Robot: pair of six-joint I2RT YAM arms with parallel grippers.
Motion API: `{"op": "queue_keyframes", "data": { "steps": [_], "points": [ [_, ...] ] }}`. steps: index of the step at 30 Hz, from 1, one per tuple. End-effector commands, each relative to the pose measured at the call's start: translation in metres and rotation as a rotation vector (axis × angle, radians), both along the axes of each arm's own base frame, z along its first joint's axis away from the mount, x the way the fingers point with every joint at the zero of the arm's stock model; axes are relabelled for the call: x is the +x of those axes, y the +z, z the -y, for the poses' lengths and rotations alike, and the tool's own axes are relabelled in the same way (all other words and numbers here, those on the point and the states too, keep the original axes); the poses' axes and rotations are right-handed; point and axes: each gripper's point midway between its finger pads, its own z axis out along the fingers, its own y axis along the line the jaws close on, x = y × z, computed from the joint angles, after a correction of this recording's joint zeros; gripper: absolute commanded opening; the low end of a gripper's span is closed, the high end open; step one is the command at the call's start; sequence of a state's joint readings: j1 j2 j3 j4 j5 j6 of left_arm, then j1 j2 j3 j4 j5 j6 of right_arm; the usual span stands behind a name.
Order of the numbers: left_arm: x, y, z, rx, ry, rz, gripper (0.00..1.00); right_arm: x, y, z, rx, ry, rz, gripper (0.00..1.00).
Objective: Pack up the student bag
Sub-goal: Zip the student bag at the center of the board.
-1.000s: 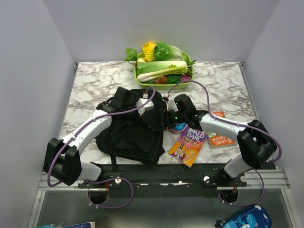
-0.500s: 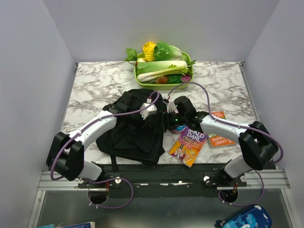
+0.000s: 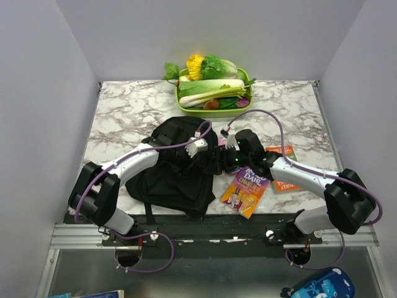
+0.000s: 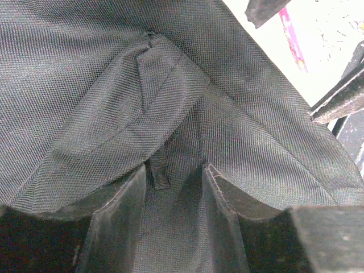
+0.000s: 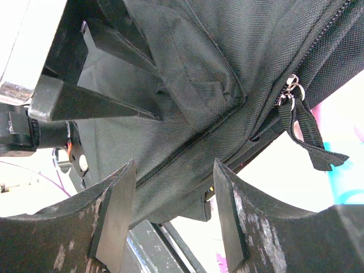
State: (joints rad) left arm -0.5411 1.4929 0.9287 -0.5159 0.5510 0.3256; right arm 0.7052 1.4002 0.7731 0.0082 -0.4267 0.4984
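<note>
Left hand (image 4: 173,170): my fingers (image 4: 116,210) partly spread, nothing clamped. Bag (image 4: 114,85) directly ahead of fingertips, black weave filling view. Narrow strap tab (image 4: 160,170) lies in gap between fingers; contact with pads cannot be determined.

Right hand (image 5: 173,168): my fingers wide apart, nothing gripped. Bag edge runs across just beyond fingertips. Zip pull (image 5: 293,94) ahead, to right.

Both hands meet nose to nose at bag's side. Book (image 3: 247,186) flat on table (image 3: 124,118) just beside right hand.
</note>
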Motion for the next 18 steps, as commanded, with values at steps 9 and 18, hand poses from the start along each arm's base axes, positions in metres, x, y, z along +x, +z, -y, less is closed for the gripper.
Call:
{"op": "queue_keyframes", "data": {
  "steps": [9,18],
  "points": [
    [0.01,0.009,0.009,-0.023,-0.03,0.043,0.0,0.005,-0.009,-0.005,-0.011,0.009,-0.03,0.65],
    [0.01,0.048,0.007,-0.059,-0.003,0.112,0.0,0.014,0.016,-0.017,0.033,0.028,0.006,0.65]
  ]
}}
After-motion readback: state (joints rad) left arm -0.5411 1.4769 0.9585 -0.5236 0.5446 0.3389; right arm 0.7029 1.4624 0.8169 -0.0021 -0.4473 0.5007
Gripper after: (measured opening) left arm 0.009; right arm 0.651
